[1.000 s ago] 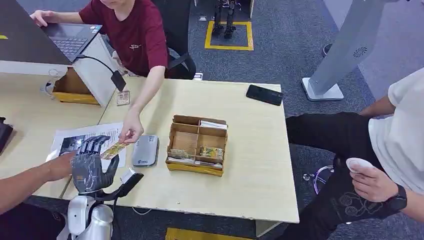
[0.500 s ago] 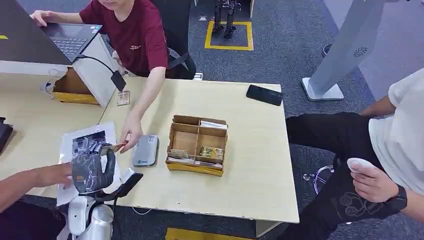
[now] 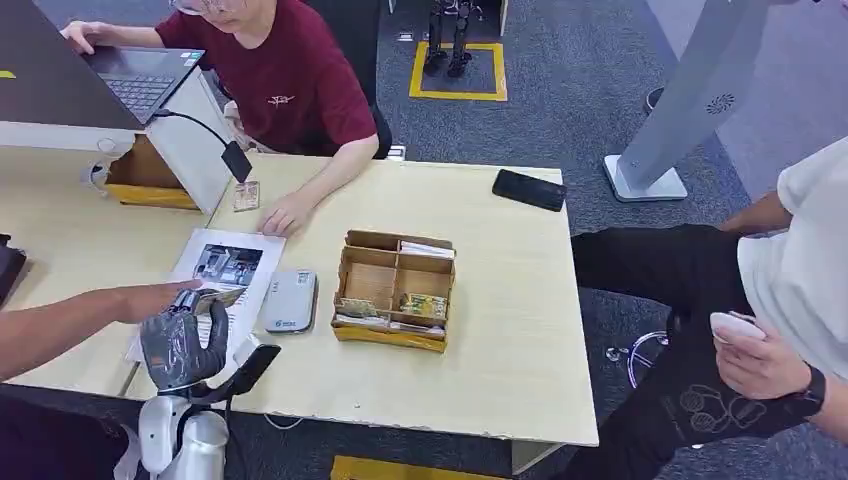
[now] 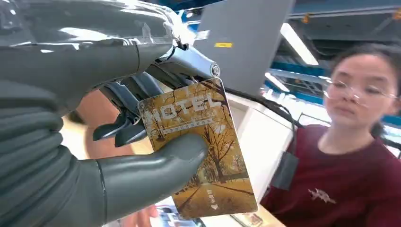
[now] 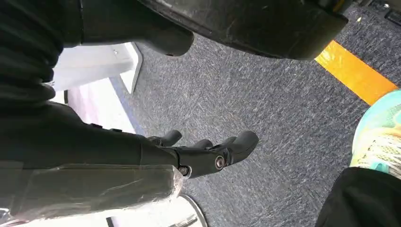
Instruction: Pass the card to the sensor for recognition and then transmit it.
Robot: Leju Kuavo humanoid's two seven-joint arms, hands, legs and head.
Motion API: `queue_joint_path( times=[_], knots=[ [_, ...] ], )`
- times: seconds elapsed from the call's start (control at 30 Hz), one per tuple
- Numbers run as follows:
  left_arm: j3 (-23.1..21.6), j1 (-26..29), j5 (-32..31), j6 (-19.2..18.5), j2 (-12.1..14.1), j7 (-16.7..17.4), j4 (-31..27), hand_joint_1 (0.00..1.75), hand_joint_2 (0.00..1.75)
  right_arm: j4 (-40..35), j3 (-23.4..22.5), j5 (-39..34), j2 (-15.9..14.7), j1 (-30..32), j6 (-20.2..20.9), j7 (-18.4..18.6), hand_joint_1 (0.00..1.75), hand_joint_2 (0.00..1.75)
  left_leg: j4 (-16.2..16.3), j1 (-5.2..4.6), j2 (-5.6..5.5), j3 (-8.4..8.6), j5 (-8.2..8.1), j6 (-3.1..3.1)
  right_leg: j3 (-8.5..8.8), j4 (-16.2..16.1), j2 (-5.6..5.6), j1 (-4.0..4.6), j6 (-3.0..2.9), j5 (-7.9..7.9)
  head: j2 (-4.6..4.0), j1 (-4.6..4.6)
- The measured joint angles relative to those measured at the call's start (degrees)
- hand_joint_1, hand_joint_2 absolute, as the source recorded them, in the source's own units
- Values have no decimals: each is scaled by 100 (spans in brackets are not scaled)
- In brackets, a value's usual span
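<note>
A pale wooden table carries a cardboard compartment box near its middle. Just beside the box lies a grey card reader, with a printed sheet next to it. A black phone rests by the far edge.

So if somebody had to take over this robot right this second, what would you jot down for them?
Left hand: holds the card, a brown "MOTEL" card, pinched between the thumb and the fingers, above the near left part of the table.
Right hand: hangs beside the body over the carpet, holding nothing, fingers lightly curled.
Sensor: the grey reader lies flat on the table, just right of the left hand, beside the cardboard organizer.
Done: the card is in the hand.
Left: bring the card over the sensor for reading, then hand it on.
Note: a person's arm reaches in close to the left hand.
</note>
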Motion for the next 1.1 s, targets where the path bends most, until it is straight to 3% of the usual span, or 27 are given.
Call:
queue_joint_path(
  times=[0.17, 0.27, 0.37, 0.63, 1.1],
  knots=[
    [-146, -28, 933, 0, 17, 0, 262, 175, 175, 0, -87, 37, 9, -13, -9, 2, 0, 175, 0, 0, 0, 1, 0, 0, -1, 0, 0, 0, 0, 0, 0, 0],
    [-511, -66, 2046, -24, 55, 0, 589, 175, 175, 0, -159, 87, 13, -20, -26, 2, 0, 175, 1, -1, -1, 0, 0, 0, 0, 0, -2, 0, 0, 0, 0, 0],
    [-908, -66, 2559, -190, 127, 107, 713, 175, 175, 0, -236, 112, 17, -22, -53, 0, 0, 175, 1, -1, -1, -1, 0, 0, 0, 0, -1, 0, 0, 1, 0, 2],
    [-1560, -62, 2887, -496, 249, 284, 747, 175, 175, 0, -402, 181, 46, -24, -74, 0, 0, 175, 1, 0, -1, -2, 0, 0, 0, 0, -1, 0, 0, 0, 0, 0],
    [-1773, -68, 2712, -503, 363, 459, 997, 175, 175, 0, -529, 221, 48, -27, -70, 0, 0, 175, 1, 0, -1, -1, 0, 0, -1, 0, -1, 0, 0, 0, 0, 0]
  ],
)
